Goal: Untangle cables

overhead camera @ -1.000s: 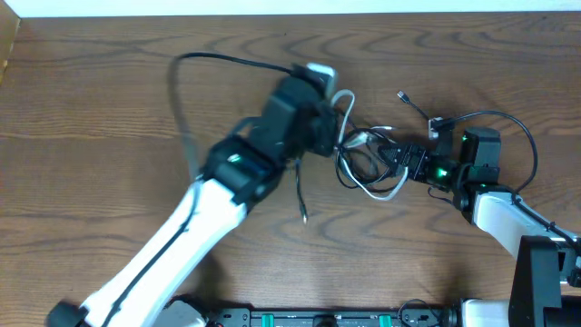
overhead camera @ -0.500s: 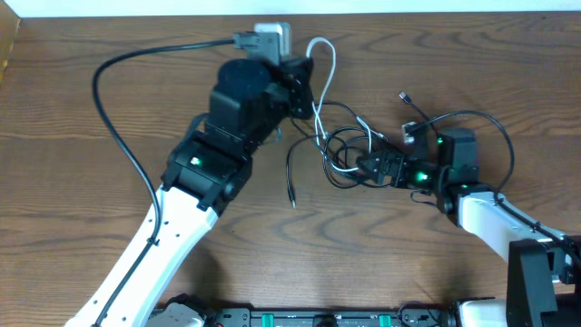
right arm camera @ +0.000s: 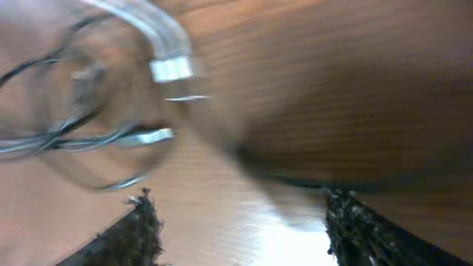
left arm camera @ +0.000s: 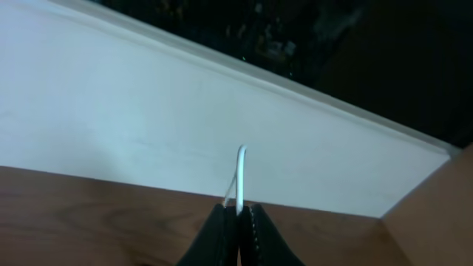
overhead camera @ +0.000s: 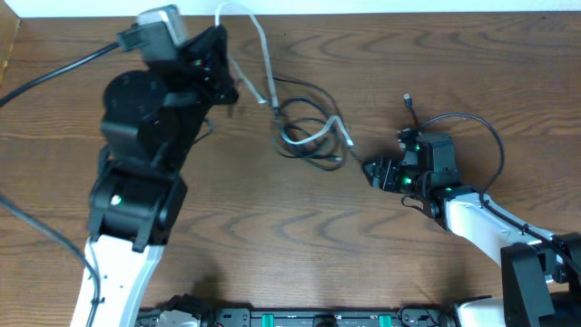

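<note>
Thin white cable pinched tight in left gripper, stretched toward 11 o'clock, likely to free it from thin black cords; right gripper spread, empty, at their 3 o'clock.

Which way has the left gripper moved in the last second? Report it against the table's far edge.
Yes. The left gripper moved left and toward the table's far edge, jaws shut on the white cable.

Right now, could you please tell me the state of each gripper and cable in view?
left gripper: shut, pinching the white cable.
right gripper: open, holding nothing.
white cable: one part lifted by the left gripper, the rest trailing into the tangle.
black cables: lying looped on the table, tangled with the white cable.
</note>
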